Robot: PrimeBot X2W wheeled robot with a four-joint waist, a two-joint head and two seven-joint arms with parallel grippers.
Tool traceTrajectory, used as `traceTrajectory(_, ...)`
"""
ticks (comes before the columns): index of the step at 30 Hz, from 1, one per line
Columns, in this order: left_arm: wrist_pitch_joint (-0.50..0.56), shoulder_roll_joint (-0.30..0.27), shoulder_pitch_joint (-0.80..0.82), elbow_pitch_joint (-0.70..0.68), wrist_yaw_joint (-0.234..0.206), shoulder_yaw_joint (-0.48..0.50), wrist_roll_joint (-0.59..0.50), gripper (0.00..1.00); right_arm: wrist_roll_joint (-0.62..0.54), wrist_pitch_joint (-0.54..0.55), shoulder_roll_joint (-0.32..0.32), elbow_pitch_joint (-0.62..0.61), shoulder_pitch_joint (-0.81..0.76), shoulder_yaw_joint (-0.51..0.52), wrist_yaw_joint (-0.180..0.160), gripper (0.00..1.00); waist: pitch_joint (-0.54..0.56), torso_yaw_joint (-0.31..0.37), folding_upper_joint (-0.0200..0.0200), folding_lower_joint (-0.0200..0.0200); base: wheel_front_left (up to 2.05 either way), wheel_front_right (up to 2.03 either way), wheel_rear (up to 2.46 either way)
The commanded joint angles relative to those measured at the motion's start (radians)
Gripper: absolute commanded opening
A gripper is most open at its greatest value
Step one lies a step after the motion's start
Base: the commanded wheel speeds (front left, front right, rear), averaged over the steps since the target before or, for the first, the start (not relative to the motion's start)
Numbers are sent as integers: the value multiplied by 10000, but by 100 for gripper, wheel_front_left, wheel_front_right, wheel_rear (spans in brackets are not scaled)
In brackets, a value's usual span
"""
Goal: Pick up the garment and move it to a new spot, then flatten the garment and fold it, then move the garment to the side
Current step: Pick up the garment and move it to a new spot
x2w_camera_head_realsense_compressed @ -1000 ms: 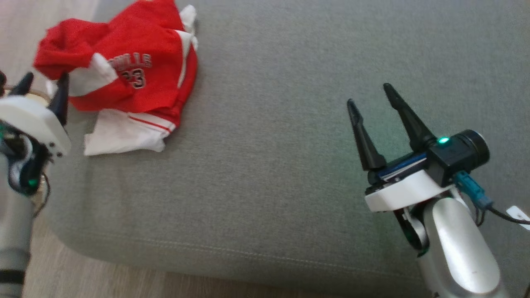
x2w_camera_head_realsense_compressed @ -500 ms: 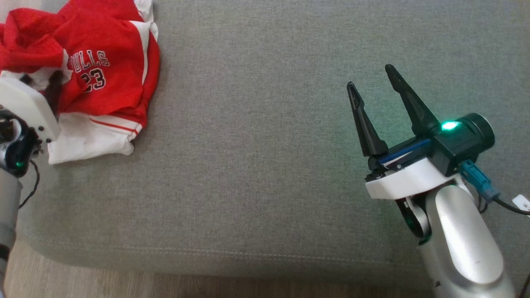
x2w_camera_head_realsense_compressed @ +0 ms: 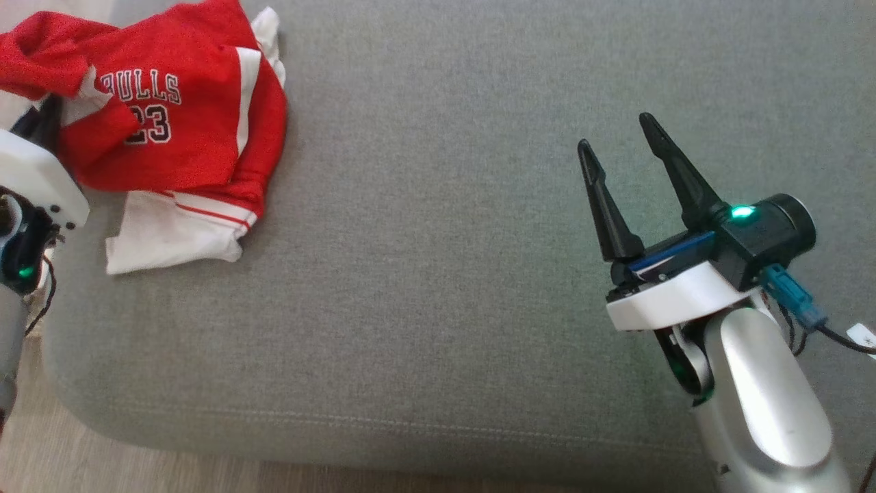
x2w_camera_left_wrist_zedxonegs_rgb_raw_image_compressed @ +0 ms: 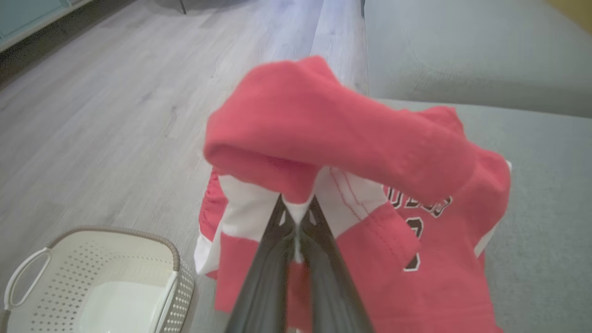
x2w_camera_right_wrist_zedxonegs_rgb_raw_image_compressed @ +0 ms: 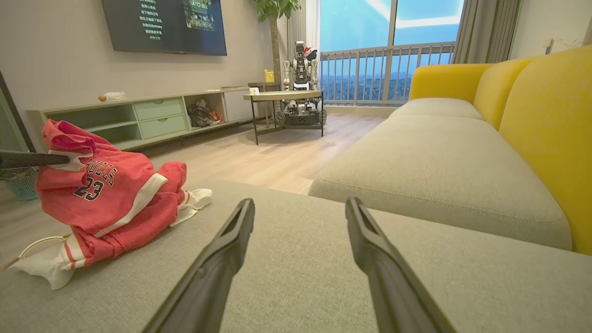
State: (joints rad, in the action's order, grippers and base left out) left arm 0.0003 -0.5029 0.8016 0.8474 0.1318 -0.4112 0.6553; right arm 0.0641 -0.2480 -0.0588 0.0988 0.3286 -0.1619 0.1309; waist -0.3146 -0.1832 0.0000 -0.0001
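The garment [x2w_camera_head_realsense_compressed: 185, 130] is a crumpled red and white jersey printed BULLS 23, lying at the far left of the grey sofa cushion [x2w_camera_head_realsense_compressed: 438, 274]. My left gripper [x2w_camera_head_realsense_compressed: 49, 115] is at its left edge, its tips tucked into the cloth. In the left wrist view my left gripper [x2w_camera_left_wrist_zedxonegs_rgb_raw_image_compressed: 296, 217] is shut on a white fold of the garment [x2w_camera_left_wrist_zedxonegs_rgb_raw_image_compressed: 370, 152], and a red part bunches above the fingers. From the right wrist view the garment [x2w_camera_right_wrist_zedxonegs_rgb_raw_image_compressed: 106, 199] rises in a peak where it is pinched. My right gripper [x2w_camera_head_realsense_compressed: 614, 131] stands open over bare cushion far to the right, its fingers [x2w_camera_right_wrist_zedxonegs_rgb_raw_image_compressed: 231, 245] holding nothing.
A pale perforated basket [x2w_camera_left_wrist_zedxonegs_rgb_raw_image_compressed: 106, 277] sits on the wooden floor just left of the cushion's edge. The cushion's front edge [x2w_camera_head_realsense_compressed: 410, 428] runs close below. A yellow sofa back [x2w_camera_right_wrist_zedxonegs_rgb_raw_image_compressed: 545, 115] rises on the right. A low cabinet [x2w_camera_right_wrist_zedxonegs_rgb_raw_image_compressed: 138, 115] and a side table [x2w_camera_right_wrist_zedxonegs_rgb_raw_image_compressed: 286, 99] stand across the room.
My left gripper has gone from open to shut on the garment's white fold and the cloth there has bunched up. The head camera has shifted. The right arm has stayed put.
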Motion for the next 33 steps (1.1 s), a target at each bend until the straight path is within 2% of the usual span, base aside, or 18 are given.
traceTrajectory(1,-281,-737,396,-297,-12,285,105,0,129,-86,86,-293,16,-170,-2,100,277,-85,0,1,0,0,0)
traceTrajectory(7,-1093,-798,-37,-978,-55,342,157,0,250,-110,86,-168,-324,-24,-2,100,900,-300,0,1,0,0,0)
traceTrajectory(12,-1528,-694,-512,-2045,-413,453,218,0,406,-125,86,-40,-615,58,-2,100,1531,-397,0,1,0,0,0)
traceTrajectory(19,-1813,-60,-1376,-4364,-1075,461,426,0,717,-134,86,-210,-922,300,-2,100,2316,-286,0,1,0,0,0)
traceTrajectory(26,-1486,558,-1882,-6826,-1810,238,557,0,828,-136,86,-473,-929,461,-2,100,2510,347,0,1,0,0,0)
traceTrajectory(33,-1077,1382,-1571,-8200,-2429,-170,537,0,864,-136,86,-1208,-522,631,-2,100,2037,1570,0,1,0,0,0)
